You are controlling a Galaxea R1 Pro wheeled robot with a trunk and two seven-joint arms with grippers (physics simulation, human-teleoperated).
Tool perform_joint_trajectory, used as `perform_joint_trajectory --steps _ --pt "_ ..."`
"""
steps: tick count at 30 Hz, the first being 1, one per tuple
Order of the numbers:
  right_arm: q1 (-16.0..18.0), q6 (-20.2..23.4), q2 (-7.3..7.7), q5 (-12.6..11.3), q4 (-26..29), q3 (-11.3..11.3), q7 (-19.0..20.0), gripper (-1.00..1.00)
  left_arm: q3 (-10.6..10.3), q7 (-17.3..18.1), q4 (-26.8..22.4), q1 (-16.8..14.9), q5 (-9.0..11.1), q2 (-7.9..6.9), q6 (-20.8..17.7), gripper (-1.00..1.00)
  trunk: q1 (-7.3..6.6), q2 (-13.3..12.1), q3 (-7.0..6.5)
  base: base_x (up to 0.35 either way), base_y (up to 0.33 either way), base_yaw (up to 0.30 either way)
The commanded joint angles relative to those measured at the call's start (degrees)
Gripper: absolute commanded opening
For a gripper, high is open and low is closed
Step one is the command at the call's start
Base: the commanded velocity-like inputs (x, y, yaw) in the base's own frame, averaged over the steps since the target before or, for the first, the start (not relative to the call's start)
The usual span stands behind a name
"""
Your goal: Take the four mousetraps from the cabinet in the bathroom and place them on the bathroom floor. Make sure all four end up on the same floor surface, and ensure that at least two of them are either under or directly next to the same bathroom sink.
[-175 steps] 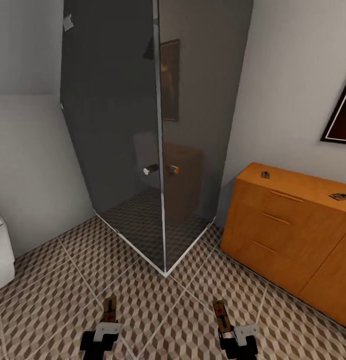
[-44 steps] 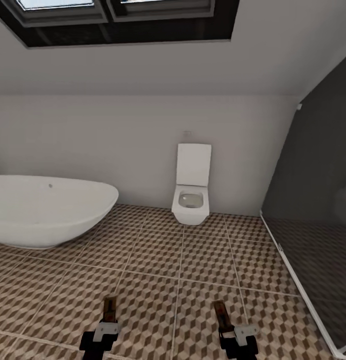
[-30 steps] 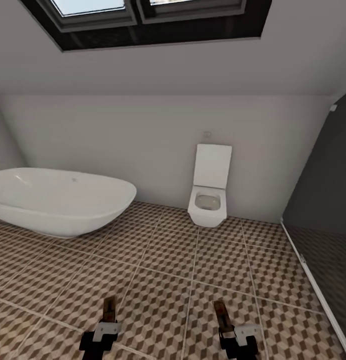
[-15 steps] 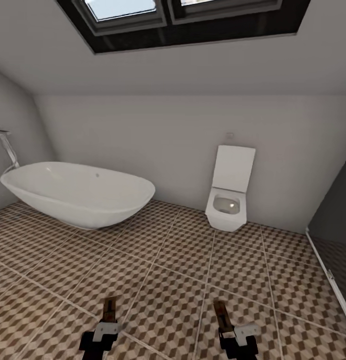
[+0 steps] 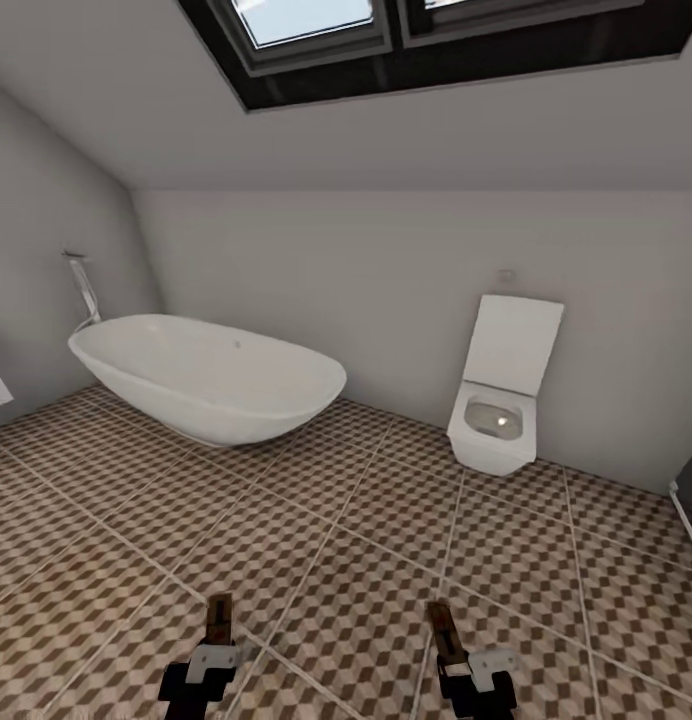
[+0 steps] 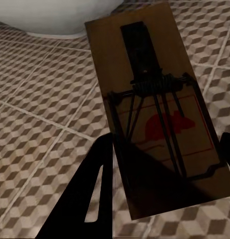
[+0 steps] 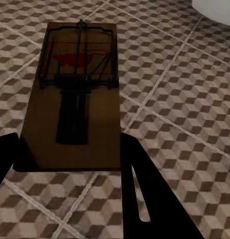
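Each hand, the left hand (image 5: 218, 640) and the right hand (image 5: 444, 640), is closed on a mousetrap (image 6: 157, 112) (image 7: 75, 109) pointing straight ahead of it, with the bathroom floor (image 5: 316, 540) well below both.

Matt brown wooden mousetraps (image 6: 154, 109) with dark metal wire; glossy white bathtub (image 5: 211, 375); matt patterned floor tiles (image 5: 316, 560).

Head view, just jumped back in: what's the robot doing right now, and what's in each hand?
The robot is in the bathroom, facing the white bathtub and the wall-hung toilet across the cube-patterned bathroom floor. Each hand carries one mousetrap above the tiles: the left hand grips one mousetrap and the right hand grips another mousetrap. Neither trap has been set down yet.
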State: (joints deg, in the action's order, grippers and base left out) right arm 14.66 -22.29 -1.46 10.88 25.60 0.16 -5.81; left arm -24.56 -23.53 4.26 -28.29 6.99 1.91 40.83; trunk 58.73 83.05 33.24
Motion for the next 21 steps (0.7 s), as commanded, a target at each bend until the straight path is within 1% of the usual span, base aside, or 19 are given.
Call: perform_joint_trajectory --steps 1,6,10,13,21 --pt "0.0 -0.1 0.01 0.4 0.0 0.0 -0.3 -1.0 -0.5 -0.1 0.2 -0.1 0.5 0.07 0.3 -1.0 0.0 0.0 0.05 0.0 0.0 0.255" --pt "0.0 -0.1 -0.02 0.5 0.0 0.0 -0.3 -1.0 -0.5 -0.1 0.2 -0.1 0.5 0.07 0.1 -1.0 0.0 0.0 0.05 0.0 0.0 0.255" --pt "0.0 -0.1 -0.03 0.4 0.0 0.0 -0.3 -1.0 -0.5 -0.1 0.2 -0.1 0.5 0.09 -1.8 -1.0 0.0 0.0 0.05 0.0 0.0 0.256" --pt "0.0 -0.1 0.0 0.4 0.0 0.0 -0.3 -1.0 -0.5 0.0 0.2 -0.1 0.5 0.09 -2.4 -1.0 0.0 0.0 0.05 0.0 0.0 0.255" --pt "0.0 -0.1 0.0 0.4 0.0 0.0 -0.3 -1.0 -0.5 0.0 0.2 -0.1 0.5 0.08 -2.8 -1.0 0.0 0.0 0.05 0.0 0.0 0.255"
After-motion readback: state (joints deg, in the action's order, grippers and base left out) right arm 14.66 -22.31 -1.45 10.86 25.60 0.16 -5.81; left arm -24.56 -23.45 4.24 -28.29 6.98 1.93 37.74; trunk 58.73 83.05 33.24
